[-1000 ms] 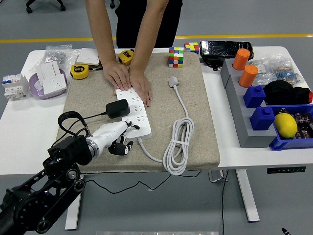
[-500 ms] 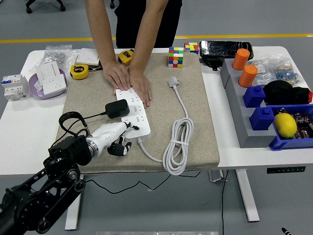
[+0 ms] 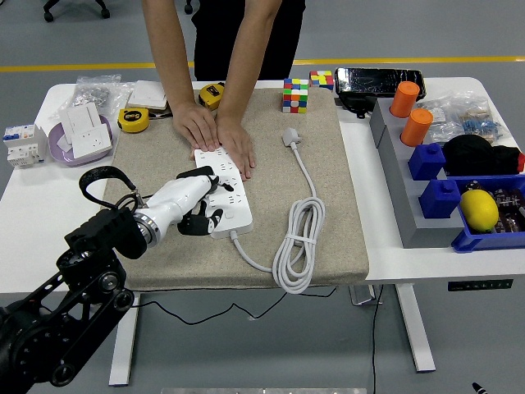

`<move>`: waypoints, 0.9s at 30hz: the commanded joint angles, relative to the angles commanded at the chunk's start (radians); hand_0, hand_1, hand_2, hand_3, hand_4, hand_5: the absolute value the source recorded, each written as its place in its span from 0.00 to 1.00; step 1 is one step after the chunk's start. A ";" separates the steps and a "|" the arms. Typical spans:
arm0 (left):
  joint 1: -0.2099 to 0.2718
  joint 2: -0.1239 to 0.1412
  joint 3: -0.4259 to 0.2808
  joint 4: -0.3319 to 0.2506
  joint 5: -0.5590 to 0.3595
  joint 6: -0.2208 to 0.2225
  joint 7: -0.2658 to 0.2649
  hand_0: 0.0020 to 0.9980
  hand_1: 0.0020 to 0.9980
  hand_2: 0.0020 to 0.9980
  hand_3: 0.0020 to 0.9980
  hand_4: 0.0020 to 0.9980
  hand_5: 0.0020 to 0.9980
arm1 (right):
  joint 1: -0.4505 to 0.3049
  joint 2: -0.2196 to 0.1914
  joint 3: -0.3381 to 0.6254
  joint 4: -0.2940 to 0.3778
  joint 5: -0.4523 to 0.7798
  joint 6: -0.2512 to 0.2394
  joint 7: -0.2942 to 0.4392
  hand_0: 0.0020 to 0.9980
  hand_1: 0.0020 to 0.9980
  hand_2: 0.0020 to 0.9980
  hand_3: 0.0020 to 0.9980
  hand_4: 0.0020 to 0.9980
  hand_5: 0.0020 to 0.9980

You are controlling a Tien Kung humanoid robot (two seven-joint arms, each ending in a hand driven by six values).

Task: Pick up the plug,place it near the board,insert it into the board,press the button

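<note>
We only get the head view, and the left hand (image 3: 195, 205) sits right on top of the black plug (image 3: 197, 174), so we see only a sliver of the adapter's top edge above the white palm. The dark fingers (image 3: 205, 222) are curled down over the near half of the white power strip (image 3: 225, 190); we can't tell if they actually pinch the plug or just rest on it, and we can't see whether its prongs are seated in a socket. The strip's button is not something we can make out. The strip lies diagonally on the beige mat (image 3: 328, 197), sockets up, its own white cable (image 3: 299, 234) coiled to the right, ending in a loose white plug head (image 3: 290, 136) further back. A person at the far side presses both hands (image 3: 215, 133) flat on the strip's far end; their upper body is cut off by the frame top. A thin black cord loops (image 3: 100, 182) off the left wrist area. Right arm is out of frame.
</note>
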 joint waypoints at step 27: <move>-0.138 -0.082 -0.080 0.413 -0.392 0.378 -0.312 1.00 1.00 0.97 0.92 1.00 0.08 | 0.005 0.002 -0.010 0.000 0.011 0.000 -0.001 0.83 0.76 0.75 0.78 1.00 0.97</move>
